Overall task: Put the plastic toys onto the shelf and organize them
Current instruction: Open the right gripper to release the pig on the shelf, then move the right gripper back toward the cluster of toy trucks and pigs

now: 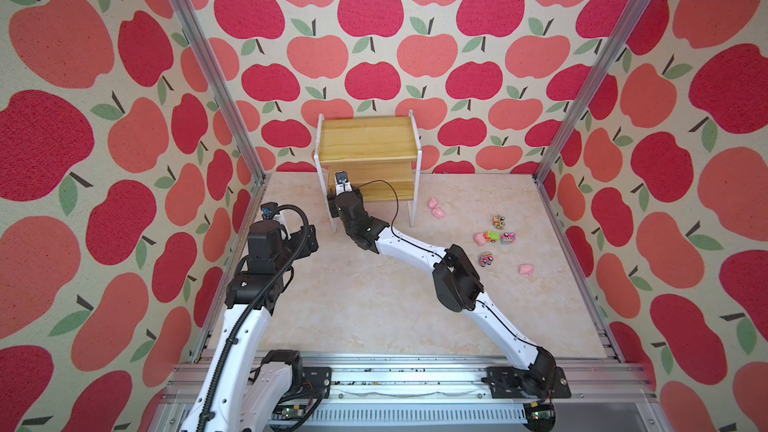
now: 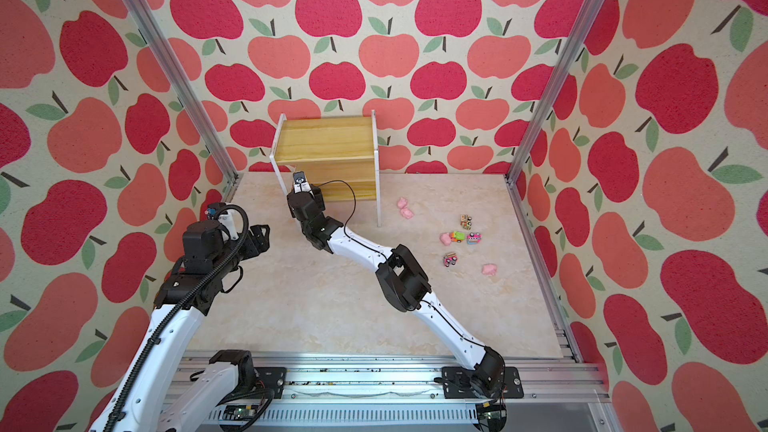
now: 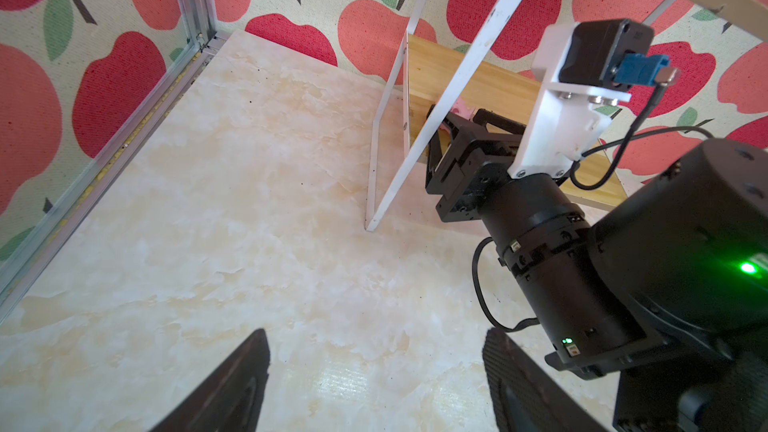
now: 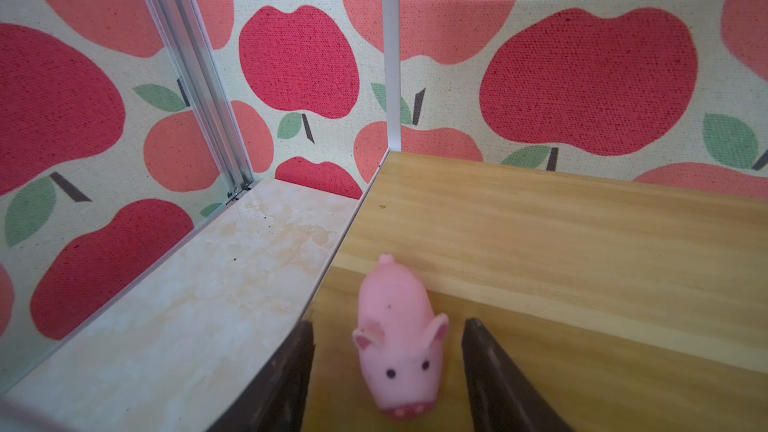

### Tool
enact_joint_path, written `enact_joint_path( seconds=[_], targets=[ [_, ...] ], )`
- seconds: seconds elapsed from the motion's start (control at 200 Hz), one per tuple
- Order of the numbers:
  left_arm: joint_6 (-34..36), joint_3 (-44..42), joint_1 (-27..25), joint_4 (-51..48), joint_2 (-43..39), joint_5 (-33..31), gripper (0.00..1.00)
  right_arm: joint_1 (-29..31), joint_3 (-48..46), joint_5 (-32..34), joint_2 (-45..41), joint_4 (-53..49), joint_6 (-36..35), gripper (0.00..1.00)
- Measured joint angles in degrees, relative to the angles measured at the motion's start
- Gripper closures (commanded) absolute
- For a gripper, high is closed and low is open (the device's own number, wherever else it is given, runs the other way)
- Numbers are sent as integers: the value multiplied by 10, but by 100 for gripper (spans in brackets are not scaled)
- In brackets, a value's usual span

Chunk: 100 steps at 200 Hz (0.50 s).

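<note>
The pig (image 4: 397,338) is small and soft pink, with two black dot eyes, pointy ears, a darker snout and a little knob tail. It stands on the low board of the shelf (image 1: 368,137), right between the two fingers of the right pincer (image 4: 388,324), touching neither one. Its snout faces the pincer and its tail points away. That pincer is spread wide and holds nothing. The shelf has two yellow wood boards and a thin white frame, and the pig is close to the board's end on the left pincer's side. The bench (image 1: 374,305) is cream with pale swirls, and the walls (image 1: 370,10) all around show big red and pink apples. The left pincer (image 3: 376,332) is spread too, with nothing in it, over bare bench near a shelf leg. Well apart from the right pincer, past the shelf's other end, four other pigs (image 1: 525,270) and four bright trucks (image 1: 492,236) lie on the bench. A white shelf leg (image 3: 449,105) stands just beside the right pincer, and the top board hangs over it.
</note>
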Motion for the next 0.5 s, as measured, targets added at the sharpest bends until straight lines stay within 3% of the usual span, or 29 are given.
enact_joint_path(
  seconds=[0.185,0.35,0.5],
  targets=[
    [0,0,0,0,0,0,16,18,-217,-3,-117,75,-24,21],
    [0,0,0,0,0,0,16,49,-465,-1,-268,150,-30,18],
    [0,0,0,0,0,0,15,76,-651,-4,-405,158,-11,19]
  ],
)
